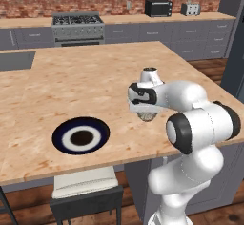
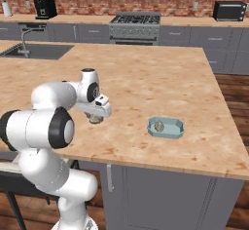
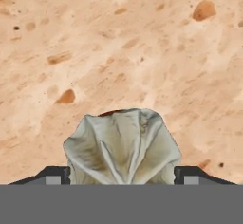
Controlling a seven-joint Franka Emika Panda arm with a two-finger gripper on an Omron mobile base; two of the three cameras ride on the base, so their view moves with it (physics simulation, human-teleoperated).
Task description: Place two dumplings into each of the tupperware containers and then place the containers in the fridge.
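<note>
**Dumpling between the pincer tips**

Pincer (image 3: 121, 174) spread wide, a tip at either flank of the dumpling (image 3: 122, 147); whether it grips, cannot tell. Dumpling: lumpy beige-white, grey pleats meeting at its crown. Below the pincer, speckled wooden countertop (image 3: 118, 47).

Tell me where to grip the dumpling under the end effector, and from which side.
Grip the dumpling across its wide lower body, coming straight down from above. Its folds rise to a narrow ridge, so the bulging flanks give the surest hold. The end effector already straddles it, fingertips on either side.
</note>
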